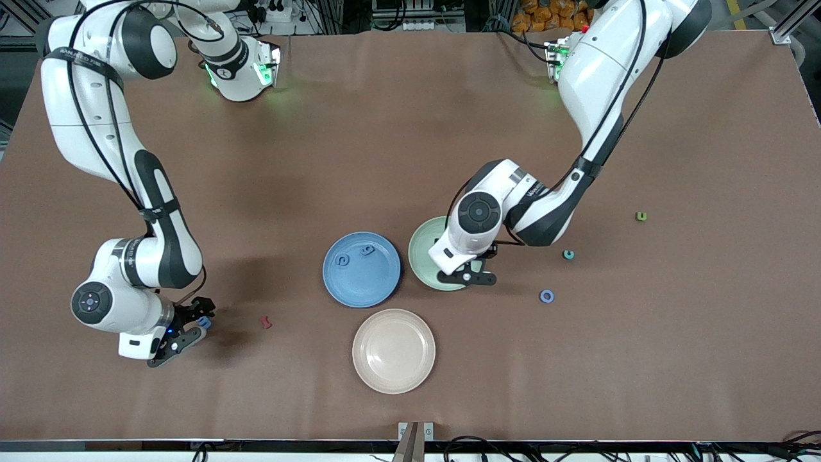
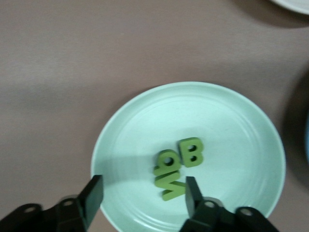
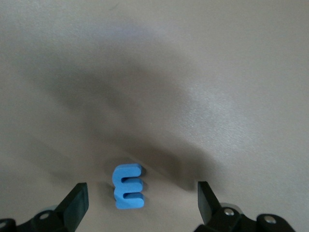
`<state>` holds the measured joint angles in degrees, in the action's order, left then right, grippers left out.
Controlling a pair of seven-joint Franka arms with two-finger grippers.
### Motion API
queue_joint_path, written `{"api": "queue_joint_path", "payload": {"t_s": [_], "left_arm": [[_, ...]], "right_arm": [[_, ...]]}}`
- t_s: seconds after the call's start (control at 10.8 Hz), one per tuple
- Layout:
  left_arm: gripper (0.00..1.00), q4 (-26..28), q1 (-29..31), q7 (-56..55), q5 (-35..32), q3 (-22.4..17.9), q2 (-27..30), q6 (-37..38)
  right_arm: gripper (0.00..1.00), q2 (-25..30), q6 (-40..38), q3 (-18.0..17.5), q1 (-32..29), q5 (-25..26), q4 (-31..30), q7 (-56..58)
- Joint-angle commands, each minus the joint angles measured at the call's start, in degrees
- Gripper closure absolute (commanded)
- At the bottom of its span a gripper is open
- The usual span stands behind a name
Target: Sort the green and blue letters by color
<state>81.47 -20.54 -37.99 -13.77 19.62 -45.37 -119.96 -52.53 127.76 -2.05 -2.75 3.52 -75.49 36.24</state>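
While the left gripper [image 2: 142,195] gapes over the green plate [image 2: 231,116], the right gripper [image 3: 140,203] — spread wide — straddles a blue letter [image 3: 128,186].

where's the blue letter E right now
The blue letter E lies on the table toward the right arm's end, under the open right gripper, with the dark red letter beside it.

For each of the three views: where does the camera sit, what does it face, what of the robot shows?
Front: high across the table, facing both arms, three plates and loose letters.
Left wrist: looks down on the green plate with green letters; open left gripper shows.
Right wrist: looks down on a blue letter on the table; open right gripper shows.
Shared: the front view shows the same green plate.
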Motion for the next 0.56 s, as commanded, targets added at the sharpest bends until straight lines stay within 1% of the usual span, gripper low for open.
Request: {"api": "queue_joint_path", "payload": {"t_s": [0.0, 0.09, 0.19, 0.37, 0.46], "left_arm": [[0.0, 0.71, 0.68, -0.07, -5.53, -1.94, 4.31, 8.83], [0.0, 1.41, 0.94, 1.93, -10.18, -2.04, 5.63, 13.13], [0.0, 2.29, 2.77, 5.0, -12.57, -2.04, 7.12, 15.17], [0.0, 8.15, 9.0, 13.25, -12.69, -1.26, 12.29, 15.02], [0.0, 12.18, 12.77, 15.81, -12.6, 0.05, 15.1, 14.06]], "right_arm": [[0.0, -0.73, -1.02, -0.67, -0.07, 0.0, 1.49, 0.67], [0.0, -0.82, -1.02, -0.67, -0.07, 0.0, 1.4, 0.59], [0.0, -0.82, -1.02, -0.67, 0.2, 0.0, 1.23, 0.59], [0.0, -0.82, -0.58, -0.67, 0.11, 0.0, 0.08, 0.67], [0.0, -0.82, -0.5, -0.67, 0.2, -0.09, 0.0, 0.67]]}}
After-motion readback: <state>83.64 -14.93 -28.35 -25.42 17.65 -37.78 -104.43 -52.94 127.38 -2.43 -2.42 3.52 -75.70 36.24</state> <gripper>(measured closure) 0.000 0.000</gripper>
